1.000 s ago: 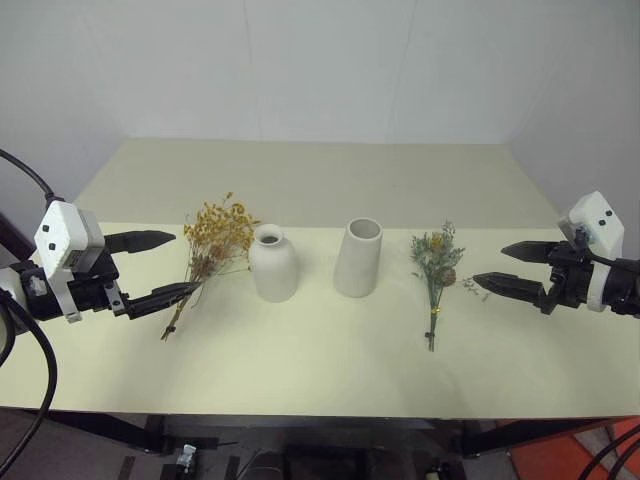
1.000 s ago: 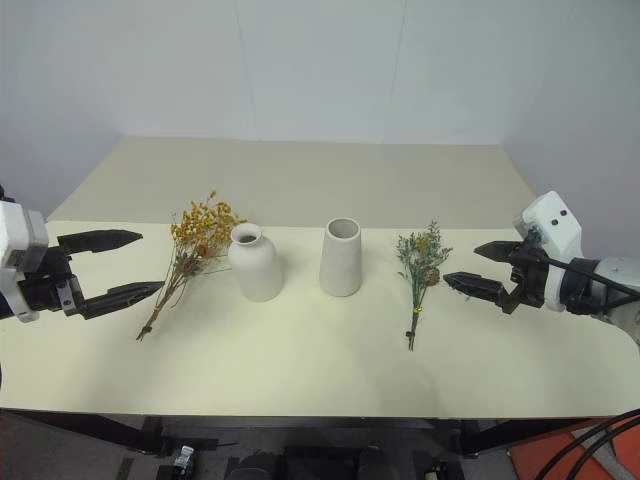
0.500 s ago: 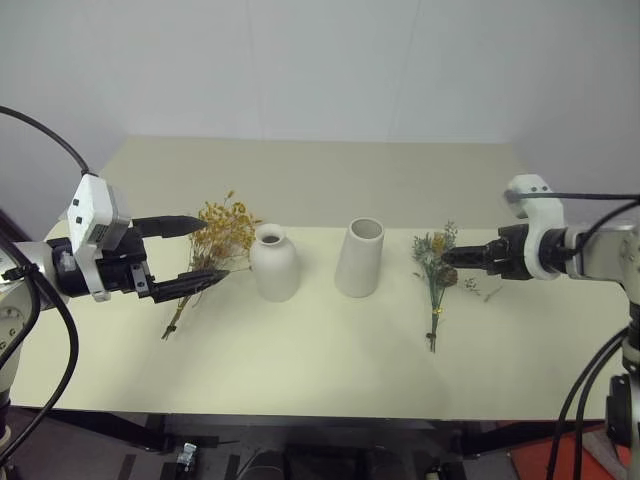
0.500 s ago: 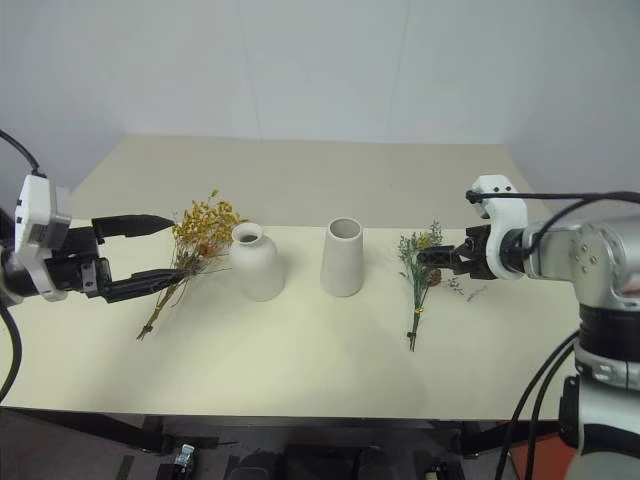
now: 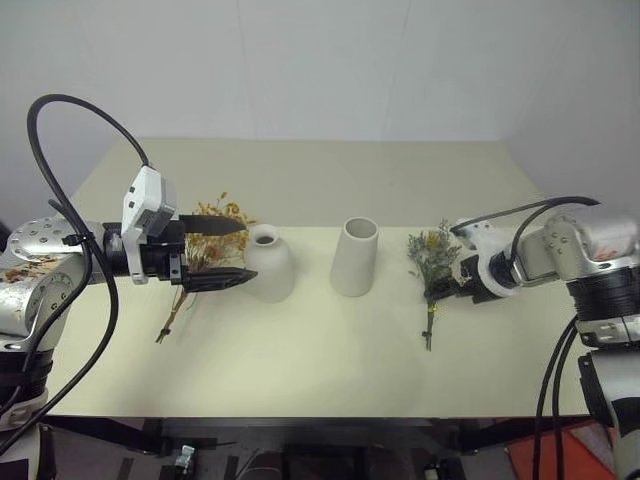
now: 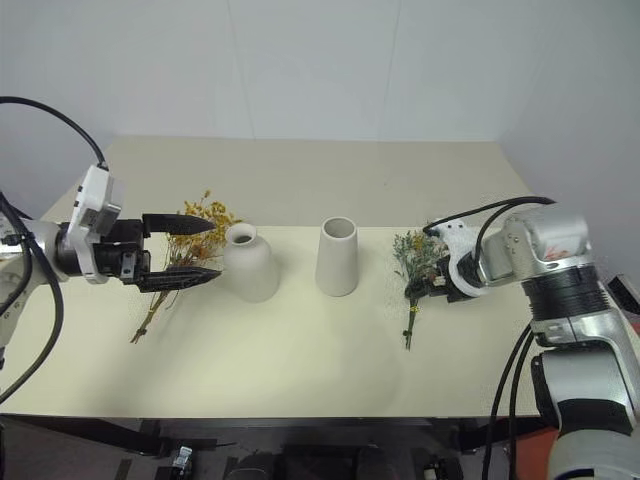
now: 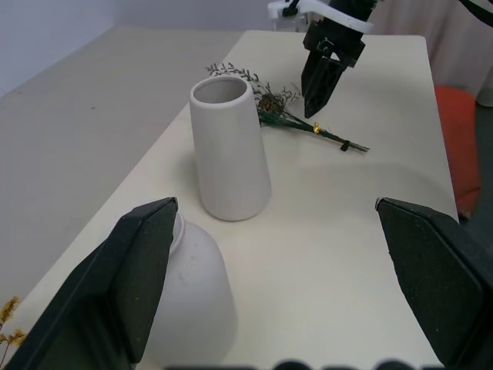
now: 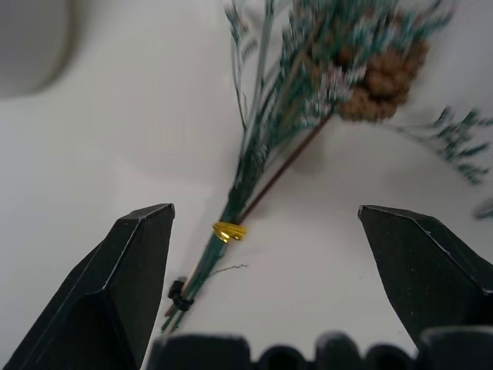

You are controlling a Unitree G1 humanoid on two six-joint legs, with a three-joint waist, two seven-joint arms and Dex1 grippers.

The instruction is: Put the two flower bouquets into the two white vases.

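While both bouquets lie flat on the table (image 5: 300, 370) and both vases stand empty, the coming move turns on the right gripper (image 8: 266, 289). Its fingers stand wide, holding nothing, and straddle the grey-green bouquet (image 5: 433, 268) near the gold tie on its stems. That bunch runs from 12 to 6 o'clock in the head view – blooms and pinecone far, stems near – so the jaws cross its long axis. It lies at 3 o'clock of the cylinder vase (image 5: 354, 257), apart from it.

The left gripper (image 5: 240, 253), equally wide and empty, hovers over the yellow bouquet (image 5: 205, 262) – stems trailing toward 7 o'clock – beside the bottle vase (image 5: 270, 264).
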